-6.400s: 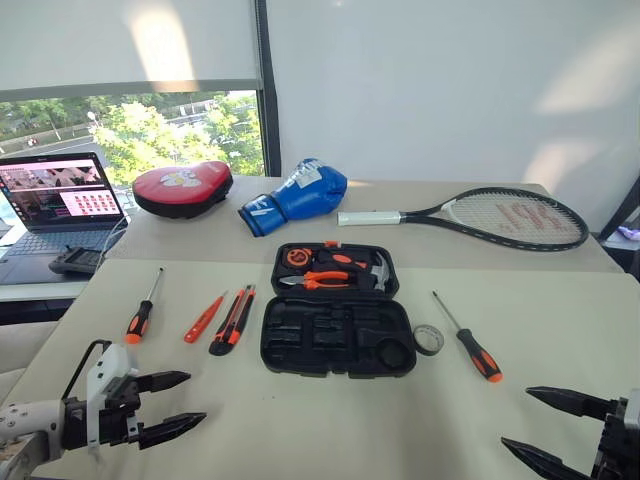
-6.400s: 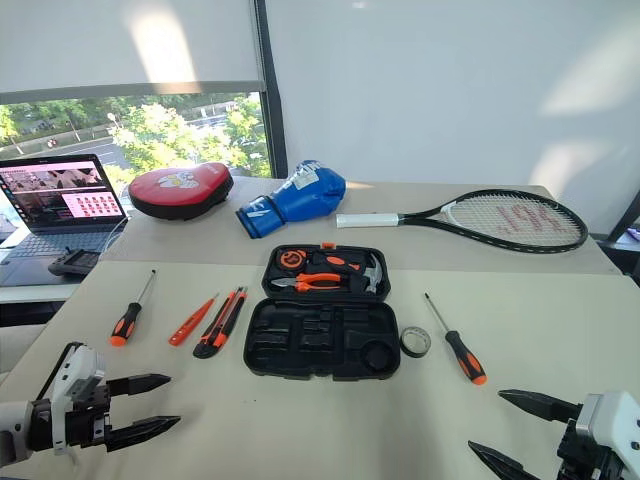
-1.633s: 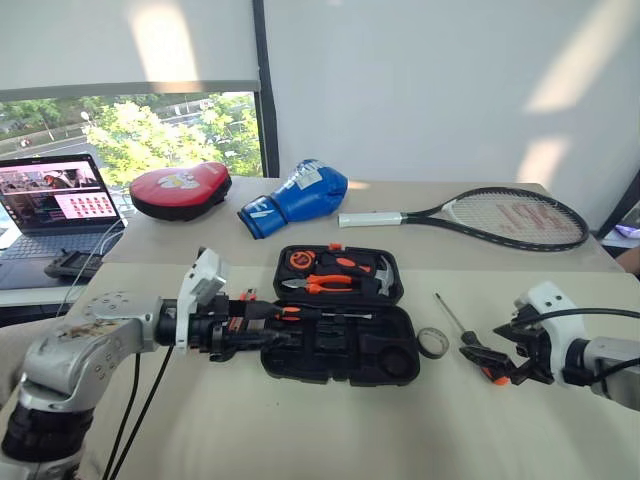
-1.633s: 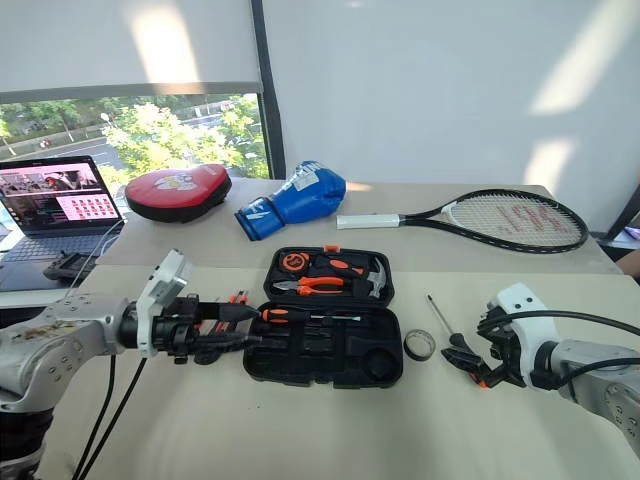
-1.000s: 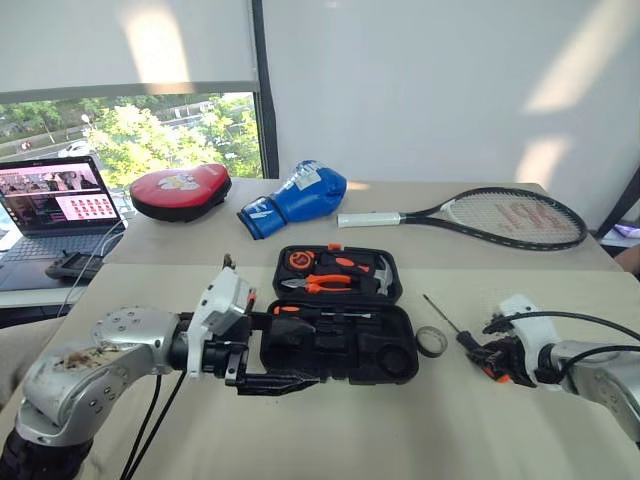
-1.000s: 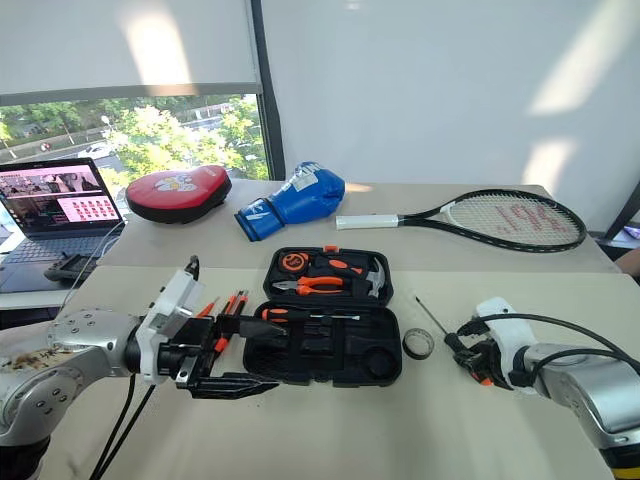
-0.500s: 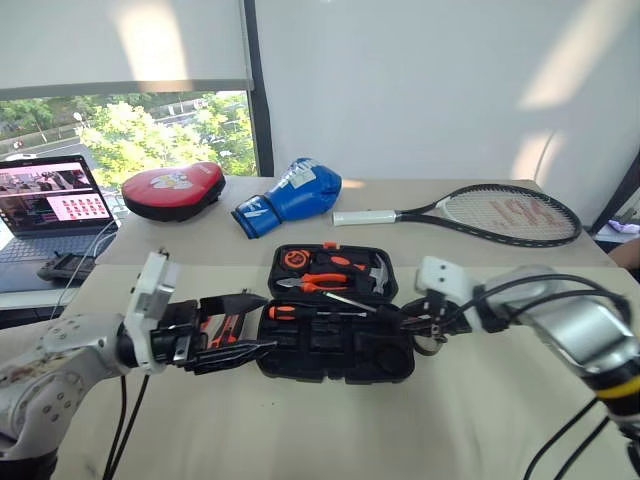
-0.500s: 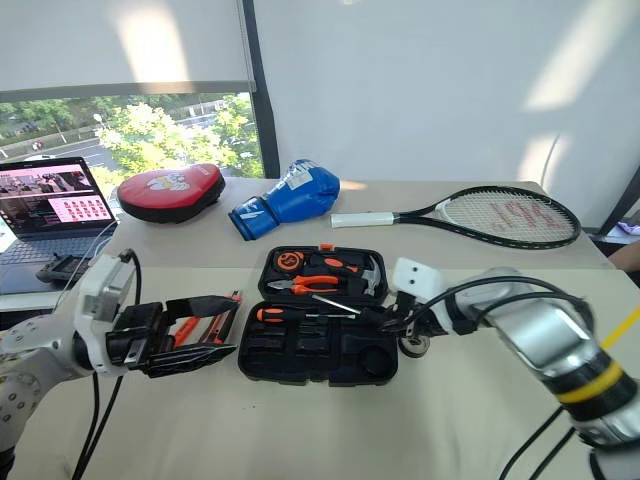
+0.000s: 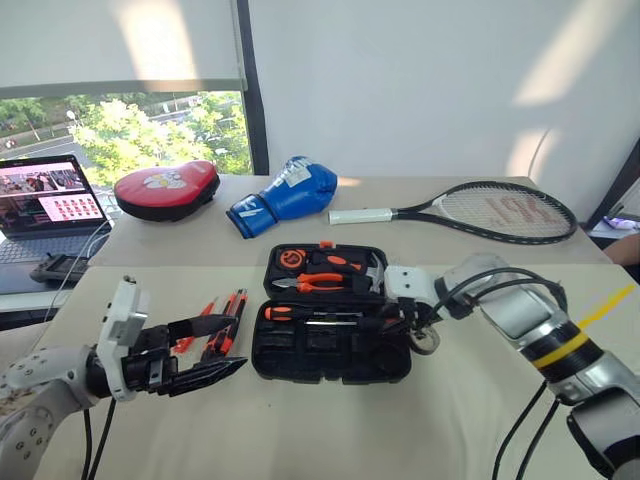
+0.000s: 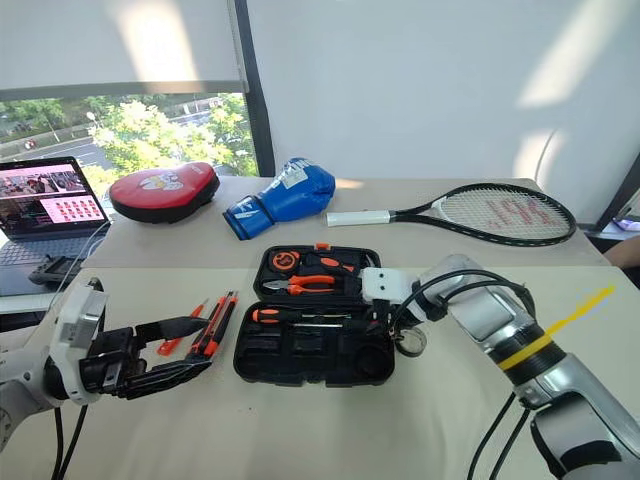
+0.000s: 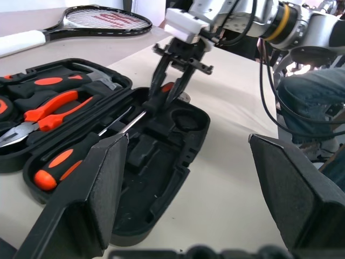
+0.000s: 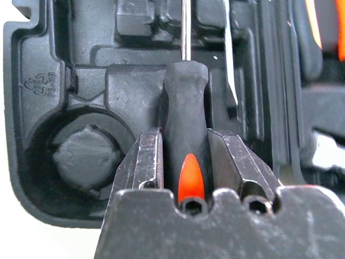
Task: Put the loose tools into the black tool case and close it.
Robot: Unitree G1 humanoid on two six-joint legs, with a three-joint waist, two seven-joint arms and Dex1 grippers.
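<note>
**Second screwdriver clamped over the open case**

From the head we saw the left gripper [image 9: 205, 352] with its two fingers spread wide apart and nothing between them. Just beyond its fingertips lay the slim orange tester [image 9: 207, 310] and the utility knife [image 9: 228, 316] side by side on the table [image 9: 330, 430]. The left wrist view added what the head could not: between those spread fingers we looked across the black tool case [image 11: 161, 178], open, with one screwdriver [image 11: 81, 154] already lying in its front half, its handle toward the left fingers, and pliers [image 11: 48, 108] in the lid half behind.

Further right, the right gripper [image 10: 378, 318] pointed down over the right end of the case. The head views hid what it carried. The right wrist view showed its fingers [image 12: 148, 162] clamped on the black-and-orange handle of a second screwdriver [image 12: 183, 124], the shaft running straight ahead from the fingertips over the moulded recesses, a round recess beside one finger. We could not tell whether the tool touched the case.

The grey tape roll [image 9: 424, 340] lay on the table beside the case, next to the right gripper.
</note>
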